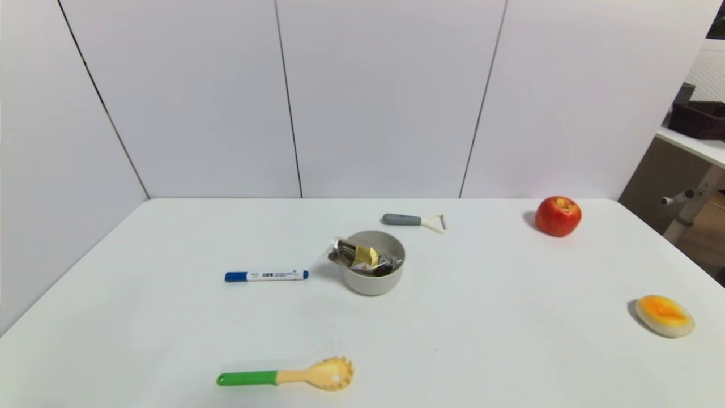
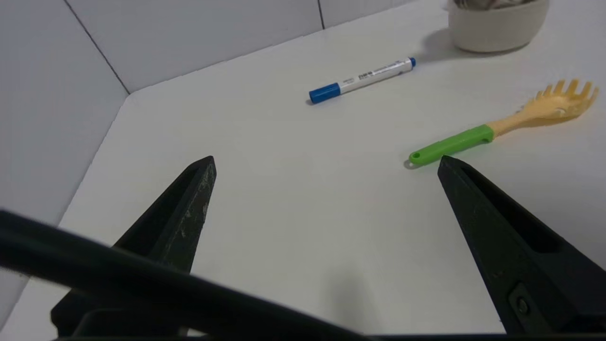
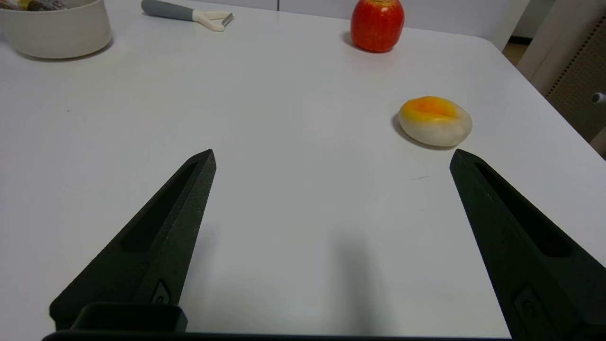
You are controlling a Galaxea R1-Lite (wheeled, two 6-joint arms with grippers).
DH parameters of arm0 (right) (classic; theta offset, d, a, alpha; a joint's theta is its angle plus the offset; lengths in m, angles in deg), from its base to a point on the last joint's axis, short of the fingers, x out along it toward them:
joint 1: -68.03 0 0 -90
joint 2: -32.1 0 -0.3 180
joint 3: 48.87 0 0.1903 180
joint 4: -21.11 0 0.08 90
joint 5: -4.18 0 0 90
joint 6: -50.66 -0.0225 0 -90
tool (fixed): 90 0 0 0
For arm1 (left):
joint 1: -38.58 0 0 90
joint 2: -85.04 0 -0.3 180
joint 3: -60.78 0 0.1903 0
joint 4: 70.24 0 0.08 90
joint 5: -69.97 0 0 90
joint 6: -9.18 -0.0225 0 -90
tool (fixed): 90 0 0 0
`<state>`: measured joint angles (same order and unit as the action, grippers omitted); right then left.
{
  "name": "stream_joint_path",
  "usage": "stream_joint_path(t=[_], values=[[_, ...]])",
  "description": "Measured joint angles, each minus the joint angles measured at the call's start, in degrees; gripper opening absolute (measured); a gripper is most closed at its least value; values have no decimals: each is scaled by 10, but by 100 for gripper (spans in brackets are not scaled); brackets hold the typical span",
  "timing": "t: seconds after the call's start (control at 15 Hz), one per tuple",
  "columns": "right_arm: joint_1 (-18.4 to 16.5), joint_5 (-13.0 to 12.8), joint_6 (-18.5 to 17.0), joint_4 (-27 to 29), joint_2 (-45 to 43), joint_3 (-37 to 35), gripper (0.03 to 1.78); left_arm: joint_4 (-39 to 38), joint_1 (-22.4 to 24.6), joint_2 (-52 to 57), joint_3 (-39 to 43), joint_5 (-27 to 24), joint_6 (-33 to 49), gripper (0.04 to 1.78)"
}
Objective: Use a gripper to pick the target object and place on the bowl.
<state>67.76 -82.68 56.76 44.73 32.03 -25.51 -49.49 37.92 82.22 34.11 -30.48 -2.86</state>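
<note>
The white surface (image 1: 464, 317) carries every item, with pale wall panels behind it. Neither arm appears in the head view; each shows only in its own wrist view.

The left end effector (image 2: 326, 161) hangs low over the near left part of the surface, its two pointed black fingers spread wide with nothing between them. The right end effector (image 3: 331, 154) sits in the same pose over the near right part, fingers wide apart and likewise holding nothing.

The bowl (image 1: 375, 280), plain light grey, stands near the middle of the surface. The packet (image 1: 362, 256), crinkly clear plastic with dark brown pieces and a gold-yellow label, lies across the bowl's opening, resting on the rim with its left end poking out over the edge. No end effector touches it.

A red apple (image 1: 558, 216) stands toward the far right corner, well apart from the bowl. A pasta spoon (image 1: 289, 376) with a green handle and a pale yellow toothed head lies near the front edge, handle pointing left. A rounded white object with an orange top (image 1: 664, 316) rests by the right edge. A white marker (image 1: 266, 276) with a blue cap lies just left of the bowl, apart from it. A peeler (image 1: 413, 221) with a grey handle lies just behind the bowl.
</note>
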Motion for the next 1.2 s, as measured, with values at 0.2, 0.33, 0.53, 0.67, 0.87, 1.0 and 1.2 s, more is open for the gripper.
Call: stream_joint_path(t=[0.2, 0.33, 0.53, 0.67, 0.87, 1.0, 1.2], values=[[0, 0, 0, 0, 0, 0, 171, 19, 0, 23, 28, 73, 6, 169], [0, 0, 0, 0, 0, 0, 171, 27, 0, 28, 31, 81, 13, 169], [0, 0, 0, 0, 0, 0, 171, 27, 0, 30, 33, 82, 25, 169], [0, 0, 0, 0, 0, 0, 171, 28, 0, 30, 33, 82, 27, 169], [0, 0, 0, 0, 0, 0, 171, 30, 0, 30, 33, 86, 78, 169], [0, 0, 0, 0, 0, 0, 171, 29, 0, 30, 33, 102, 113, 169], [0, 0, 0, 0, 0, 0, 171, 28, 0, 30, 33, 104, 116, 169]])
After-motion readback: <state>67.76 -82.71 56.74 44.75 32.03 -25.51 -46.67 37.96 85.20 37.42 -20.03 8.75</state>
